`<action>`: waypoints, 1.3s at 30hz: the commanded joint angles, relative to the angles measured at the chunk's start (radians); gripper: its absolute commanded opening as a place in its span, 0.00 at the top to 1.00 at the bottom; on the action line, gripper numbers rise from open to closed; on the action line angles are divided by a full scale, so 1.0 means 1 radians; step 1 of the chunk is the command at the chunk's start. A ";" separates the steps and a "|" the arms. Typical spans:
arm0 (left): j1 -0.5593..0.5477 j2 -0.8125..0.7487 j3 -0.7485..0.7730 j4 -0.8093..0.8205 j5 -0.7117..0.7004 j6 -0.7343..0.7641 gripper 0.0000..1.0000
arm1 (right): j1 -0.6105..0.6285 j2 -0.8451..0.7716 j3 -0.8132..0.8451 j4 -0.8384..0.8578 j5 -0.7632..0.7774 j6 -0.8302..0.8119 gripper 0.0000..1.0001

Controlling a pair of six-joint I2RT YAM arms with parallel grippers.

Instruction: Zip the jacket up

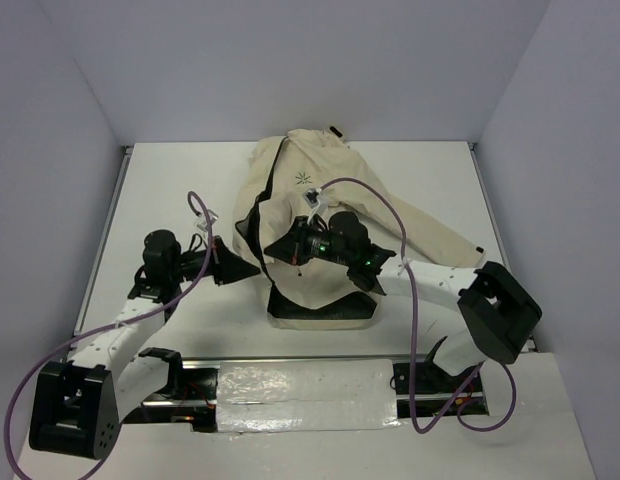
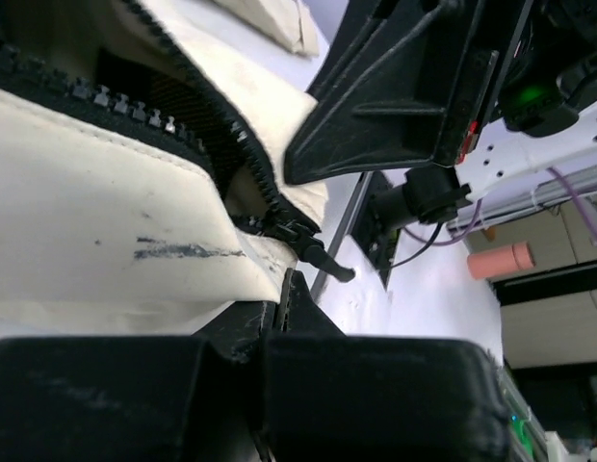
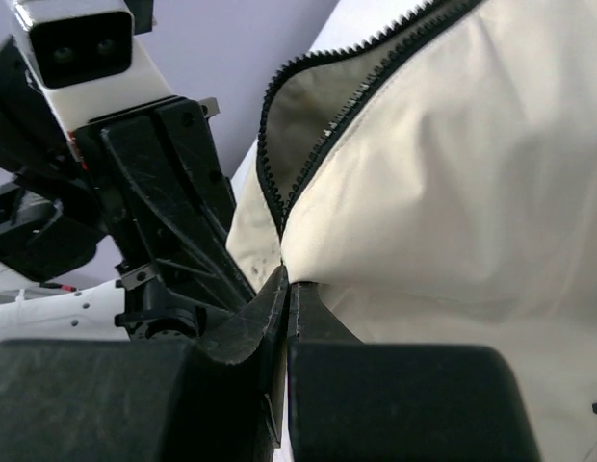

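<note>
Top external view shows the white table (image 1: 190,180) with the cream jacket (image 1: 335,170) spread over its middle. The collar reaches toward the far edge, the hem lies nearer the arms with dark lining showing along it, and one sleeve runs out toward the right edge. Both arms reach in over the lower half of the garment, purple cables (image 1: 390,210) looping above them. The right gripper (image 3: 284,284) is clenched; its fingertips press against the fabric just where the two rows of zipper (image 3: 270,183) teeth come together, and whether any cloth is caught between them cannot be told. The left gripper (image 2: 287,284) is also clenched, pointing in from the jacket's left side with cream fabric lying against its left finger; nothing can be seen pinched between the tips. Above that point the zipper is undone, its teeth spreading apart over the dark lining. The slider (image 2: 313,245) sits at the bottom of the open rows, just beyond the left fingertips, its pull tab sticking out. Dark scuff marks (image 2: 183,252) streak the fabric beside it. A small star-like logo (image 1: 302,180) marks the chest.
</note>
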 commanded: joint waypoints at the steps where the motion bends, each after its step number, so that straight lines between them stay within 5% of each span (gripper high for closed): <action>1: -0.016 0.025 0.052 -0.105 0.087 0.106 1.00 | -0.001 0.024 0.063 0.040 0.051 -0.008 1.00; 5: -0.015 0.062 0.128 -0.258 0.050 0.194 1.00 | -0.004 0.089 0.104 -0.035 -0.005 -0.016 0.97; 8: -0.013 0.097 0.184 -0.447 -0.022 0.280 1.00 | -0.014 0.142 0.167 -0.145 -0.077 -0.036 0.66; 12: -0.012 0.125 0.181 -0.605 -0.079 0.279 1.00 | -0.021 0.147 0.210 -0.253 -0.108 -0.085 0.48; 18: -0.013 0.137 0.150 -0.610 -0.119 0.230 1.00 | -0.026 0.052 0.221 -0.424 -0.029 -0.177 0.22; 25: -0.019 0.129 0.113 -0.521 -0.131 0.146 1.00 | 0.061 -0.141 0.114 -0.544 0.116 -0.176 0.24; 29: -0.038 0.106 0.117 -0.483 -0.154 0.141 1.00 | 0.158 -0.155 0.025 -0.443 0.075 -0.116 0.56; 32: -0.039 0.082 0.113 -0.490 -0.183 0.150 1.00 | 0.171 -0.132 -0.053 -0.270 -0.001 -0.050 0.65; 39: -0.039 0.043 0.078 -0.481 -0.174 0.138 1.00 | 0.171 -0.074 -0.073 -0.228 -0.001 -0.064 0.48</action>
